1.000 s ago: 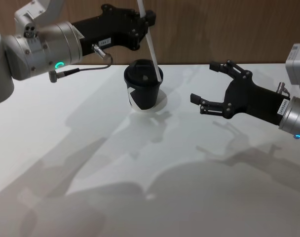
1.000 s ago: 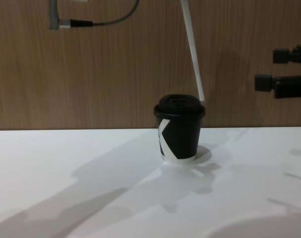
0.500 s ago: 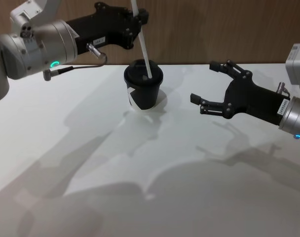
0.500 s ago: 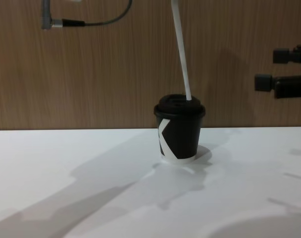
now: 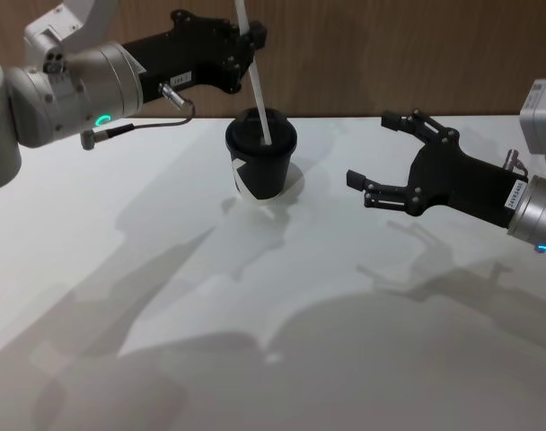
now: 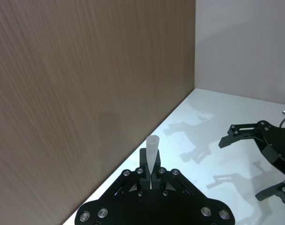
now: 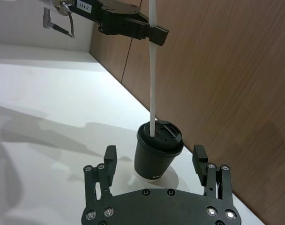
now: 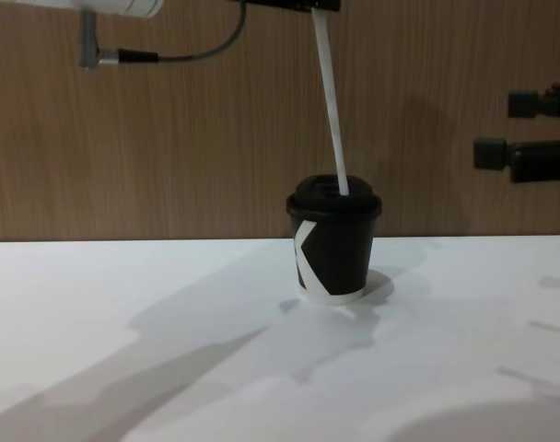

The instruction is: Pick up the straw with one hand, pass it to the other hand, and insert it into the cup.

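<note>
Left gripper [image 5: 251,36] holds straw [image 5: 255,85] on cup [image 5: 260,165] lid; label unreadable

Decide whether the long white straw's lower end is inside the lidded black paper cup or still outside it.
Still outside: the long white straw meets the lidded black paper cup at its lid, its tip visible there, upper part pinched by the left gripper.

Lighting: bright, even, from above and behind the rig. White table [image 5: 363,359] evenly lit, without glare. Broad soft grey shadows of the arms across the table below and ahead of the left gripper [image 5: 251,38]; fainter doubled finger shadows just beneath the right gripper [image 5: 372,148], suggesting several lamps. Small shadow pooled at the base of the cup [image 5: 260,162]. Wooden wall [image 8: 169,138] dimmer, faint shadow patches. Focus sharp in head and chest views; straw [image 6: 153,150] tip slightly soft close to the left wrist camera.
</note>
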